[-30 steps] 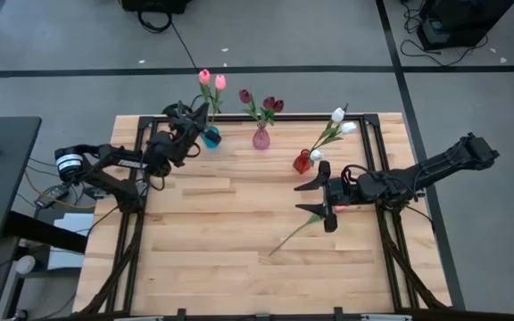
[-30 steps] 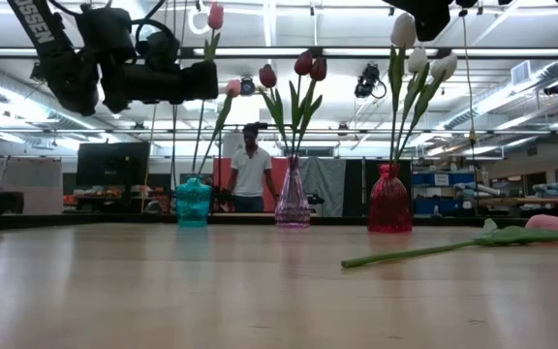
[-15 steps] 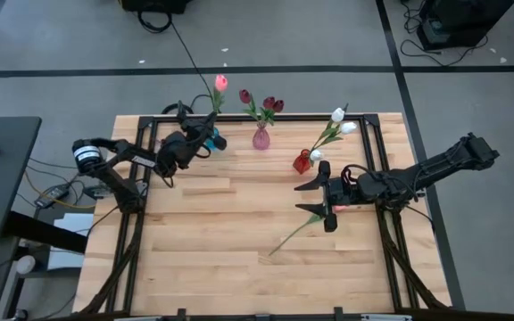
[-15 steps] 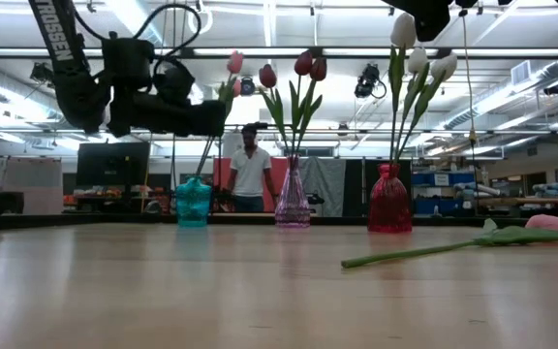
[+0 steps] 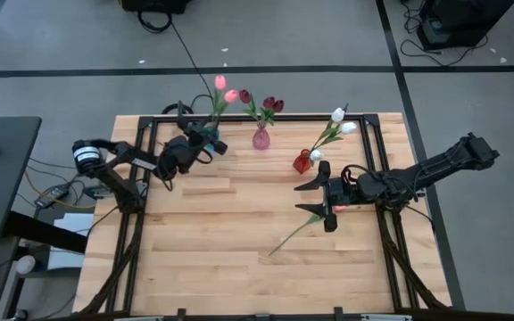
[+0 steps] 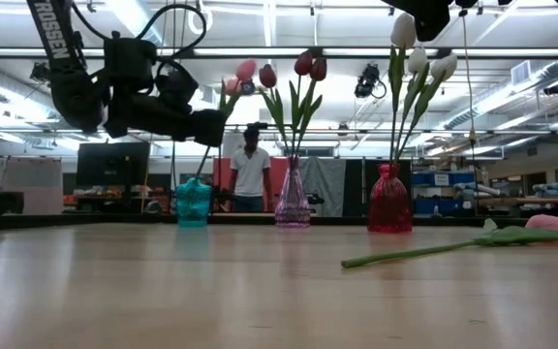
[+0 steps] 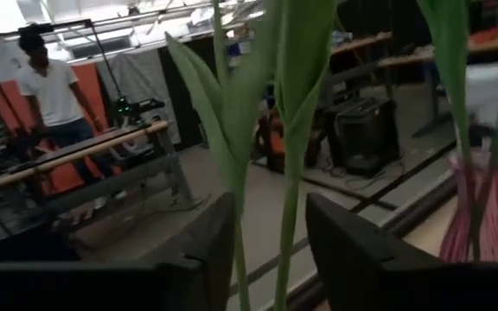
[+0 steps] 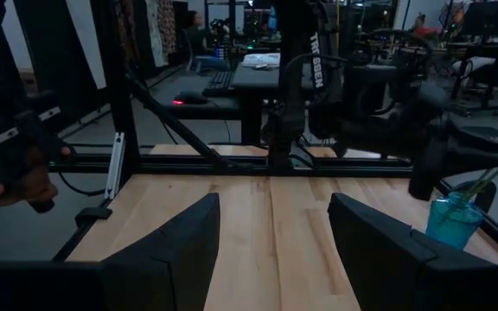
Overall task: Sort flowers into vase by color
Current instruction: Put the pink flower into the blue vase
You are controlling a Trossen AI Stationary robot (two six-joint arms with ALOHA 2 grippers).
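One camera hangs overhead, looking straight down on the pale wooden plank tabletop [image 5: 239, 250]. Another sits at tabletop level, facing the room. Both show the small teal glass vase [image 5: 211, 136] [image 6: 193, 203]. Wrist cameras look close past their fingers.

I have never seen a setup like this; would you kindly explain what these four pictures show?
It is a robot with two dark arms at a wooden table. One picture looks down from above, one looks level across the tabletop, and two come from wrist cameras. At the back stand a teal vase with pink tulips, a pink vase with maroon tulips and a red vase with white tulips. One loose tulip lies on the table. The left hand is open around the pink tulips' stems. The right hand hovers open by the loose tulip. Nothing is held.
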